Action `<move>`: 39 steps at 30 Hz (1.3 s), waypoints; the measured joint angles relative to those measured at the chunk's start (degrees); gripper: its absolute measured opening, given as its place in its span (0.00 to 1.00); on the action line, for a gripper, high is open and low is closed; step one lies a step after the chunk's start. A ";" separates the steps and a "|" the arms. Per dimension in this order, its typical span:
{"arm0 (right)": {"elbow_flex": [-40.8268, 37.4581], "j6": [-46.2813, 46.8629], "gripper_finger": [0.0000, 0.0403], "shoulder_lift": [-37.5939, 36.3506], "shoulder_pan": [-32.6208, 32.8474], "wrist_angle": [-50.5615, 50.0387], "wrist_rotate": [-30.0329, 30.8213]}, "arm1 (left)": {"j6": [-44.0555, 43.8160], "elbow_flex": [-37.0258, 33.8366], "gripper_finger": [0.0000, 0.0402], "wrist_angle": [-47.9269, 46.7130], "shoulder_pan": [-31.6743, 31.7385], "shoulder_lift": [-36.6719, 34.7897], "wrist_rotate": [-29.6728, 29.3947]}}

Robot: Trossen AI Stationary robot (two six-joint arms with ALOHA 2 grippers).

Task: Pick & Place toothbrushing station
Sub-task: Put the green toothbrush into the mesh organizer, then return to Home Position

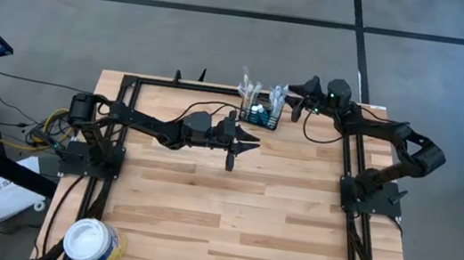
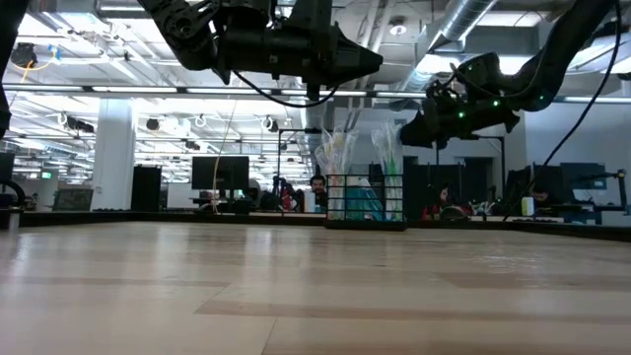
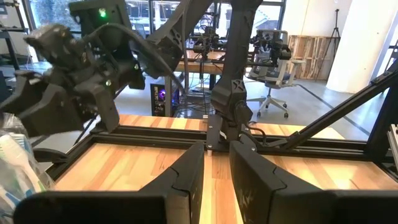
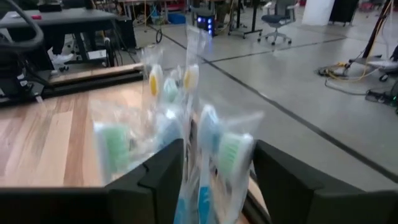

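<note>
The toothbrushing station, a small black wire-mesh caddy (image 1: pixel 261 116) (image 2: pixel 365 202), stands on its base near the table's far edge. Several toothbrushes in clear wrappers (image 1: pixel 251 88) (image 2: pixel 335 148) (image 4: pixel 211 143) stick up out of it. My right gripper (image 1: pixel 288 100) (image 4: pixel 214 180) is open and comes at the caddy's top from the right, with wrapped brush heads between its fingers. My left gripper (image 1: pixel 247 141) (image 3: pixel 216 180) hovers level above the table just near of the caddy. A narrow gap shows between its fingers, and nothing is in it. My right gripper has its open fingers (image 4: pixel 283 180) on either side of the wrapped brush heads (image 4: pixel 230 152), coming level from the table's right. I cannot tell whether a finger touches a wrapper.
A round white tub (image 1: pixel 91 242) stands at the near left corner. A black metal frame (image 1: pixel 130 117) (image 1: pixel 355 164) runs along the table's sides and far edge. Bare wood lies across the middle and near part. People sit in the room behind (image 2: pixel 317 187).
</note>
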 joint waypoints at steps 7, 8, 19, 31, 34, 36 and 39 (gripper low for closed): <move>0.00 -0.02 0.51 -5.34 -0.13 -2.87 0.24 | 0.00 0.00 0.18 0.00 0.00 0.00 -0.01; 0.00 -0.03 0.51 -6.31 -0.13 -3.26 0.24 | 0.00 0.00 0.18 0.00 0.00 0.00 0.00; 0.00 4.01 0.46 -18.64 0.67 -21.63 -0.46 | 0.00 -0.42 0.18 -0.15 0.02 -0.75 0.02; -10.69 3.70 0.37 -33.01 11.61 -23.42 -6.44 | 0.44 -14.22 0.18 -0.24 0.07 -18.82 0.13; -14.17 7.09 0.35 -35.82 15.66 -18.44 -5.75 | 0.44 -18.49 0.18 -0.24 0.07 -23.98 0.07; -15.79 8.83 0.33 -38.02 18.66 -16.61 -5.64 | 0.42 -20.87 0.18 -0.20 0.07 -26.90 -0.11; -17.42 9.06 0.31 -40.71 23.62 -16.32 -5.66 | 0.42 -24.01 0.18 -0.22 0.07 -31.08 -0.09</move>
